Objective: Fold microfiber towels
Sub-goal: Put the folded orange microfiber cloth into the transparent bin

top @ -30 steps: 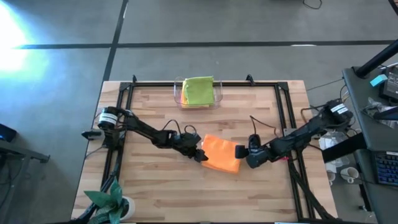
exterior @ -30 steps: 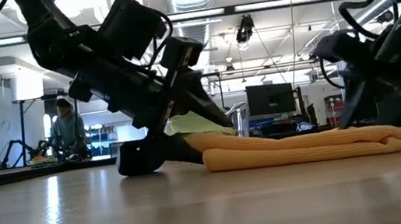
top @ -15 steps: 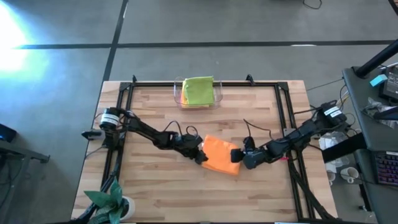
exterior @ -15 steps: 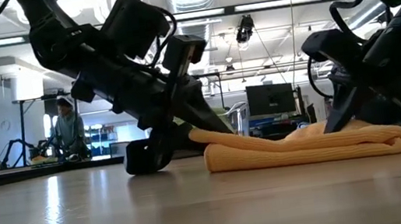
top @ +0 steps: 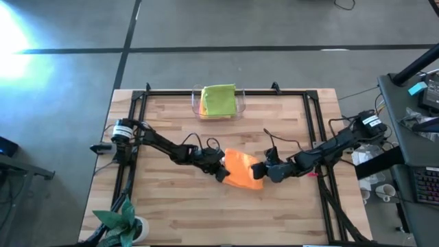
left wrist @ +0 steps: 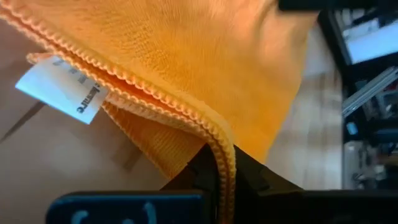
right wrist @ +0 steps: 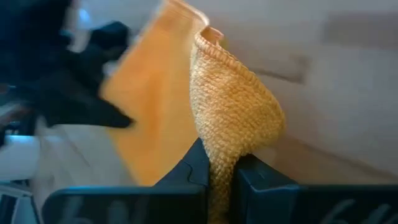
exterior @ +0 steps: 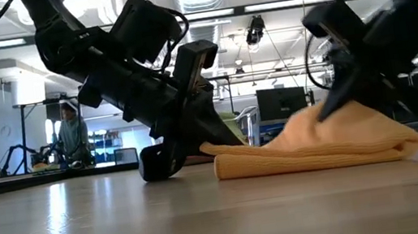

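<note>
At table centre: the orange towel (top: pixel 241 168) lies folded on the wooden table (top: pixel 171 213), between the two grippers.
Orange towel, condition: one side rests flat on the wood with stacked layers showing at its edge in the low view; the other side is lifted into a hump (exterior: pixel 333 128). A white label (left wrist: pixel 62 92) hangs from its stitched hem.
Left gripper (top: pixel 223 169): low at the towel's left edge, fingers pressed together on the hem; the left wrist view shows the orange edge (left wrist: pixel 219 163) running down between the two dark fingers.
Right gripper (top: pixel 263 169): at the towel's right edge, fingers pinched on a raised fold of the orange cloth (right wrist: pixel 231 112), which bulges up from between them in the right wrist view.
Arms: both reach inward from opposite sides of the table, meeting at the towel.
Far edge of table: a clear plastic tray (top: pixel 241 104) holds a folded lime green towel (top: pixel 218 99) on top, with a sliver of pink cloth (top: pixel 201 106) showing under it.
Near left corner: a small green plant (top: pixel 118 221).
Background, low view: a person (exterior: pixel 71 136) stands at a bench well behind the table.
</note>
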